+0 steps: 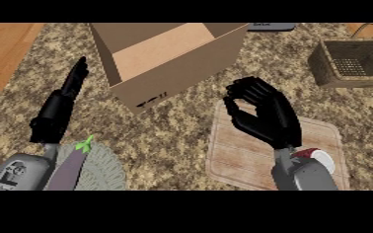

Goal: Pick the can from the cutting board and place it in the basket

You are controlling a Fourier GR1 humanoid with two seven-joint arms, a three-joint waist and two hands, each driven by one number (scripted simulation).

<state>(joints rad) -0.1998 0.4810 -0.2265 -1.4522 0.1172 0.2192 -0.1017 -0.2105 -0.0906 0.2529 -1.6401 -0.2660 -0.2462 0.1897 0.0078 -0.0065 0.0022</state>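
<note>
One right hand [264, 114] is being held open above the cutting board [241, 153], nothing grasped; the can [320, 159] is being partly hidden by its forearm.

The speckled counter [182, 128] is carrying a cardboard box [171, 61], a basket [342, 64], a cutting board [247, 153] and a grey mat [102, 170].

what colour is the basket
Brown, a woven-looking basket at the counter's right edge, seen in the head view.
</note>
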